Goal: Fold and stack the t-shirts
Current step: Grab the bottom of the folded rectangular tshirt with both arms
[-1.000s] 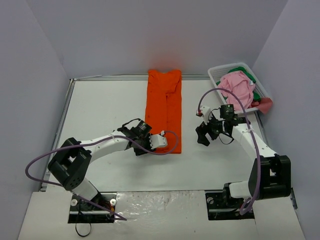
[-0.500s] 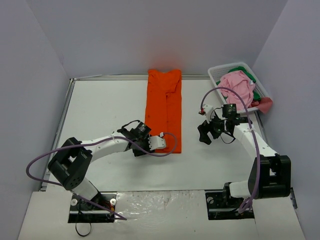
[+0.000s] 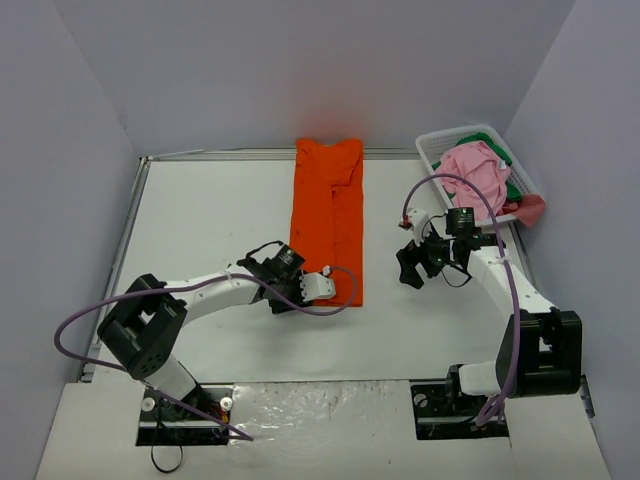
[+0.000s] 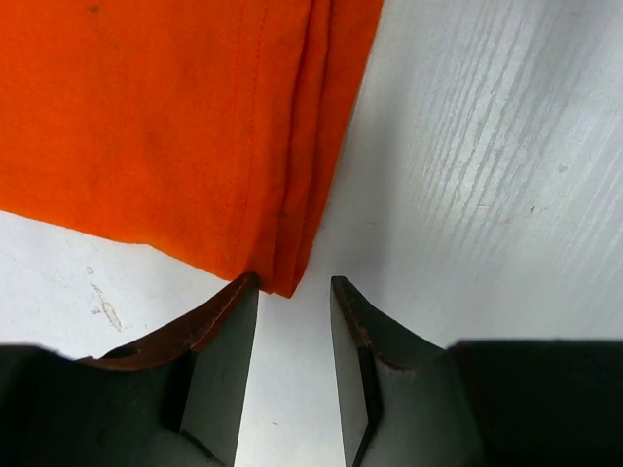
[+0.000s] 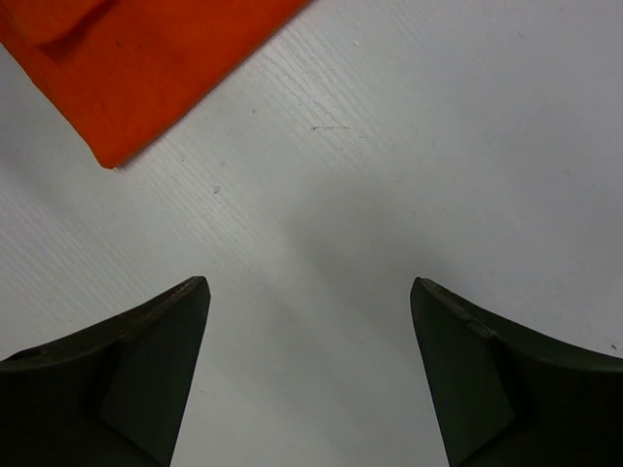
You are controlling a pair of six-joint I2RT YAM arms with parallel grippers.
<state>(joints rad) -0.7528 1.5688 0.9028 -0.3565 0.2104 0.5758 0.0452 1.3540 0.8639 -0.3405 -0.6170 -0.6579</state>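
The orange t-shirt (image 3: pixel 328 215) lies as a long folded strip in the middle of the table. My left gripper (image 3: pixel 296 296) is low at the strip's near end. In the left wrist view its jaws (image 4: pixel 295 284) stand narrowly open, and the layered near corner of the orange t-shirt (image 4: pixel 175 126) just reaches the left fingertip (image 4: pixel 243 292). Nothing is pinched. My right gripper (image 3: pixel 412 268) hovers to the right of the strip. It is wide open (image 5: pixel 310 287) over bare table, with an orange corner (image 5: pixel 127 88) ahead to its left. Pink (image 3: pixel 474 176) and green (image 3: pixel 515 187) t-shirts lie bunched in the basket.
The white slotted basket (image 3: pixel 436 148) stands at the back right, with a reddish piece of cloth (image 3: pixel 531 209) hanging over its right rim. A raised metal rail (image 3: pixel 135 230) runs along the table's left side and back edge. Purple cables loop from both arms.
My left gripper has stayed at the near end of the orange strip. The right gripper has shifted a little to the right. The cloth has not moved.
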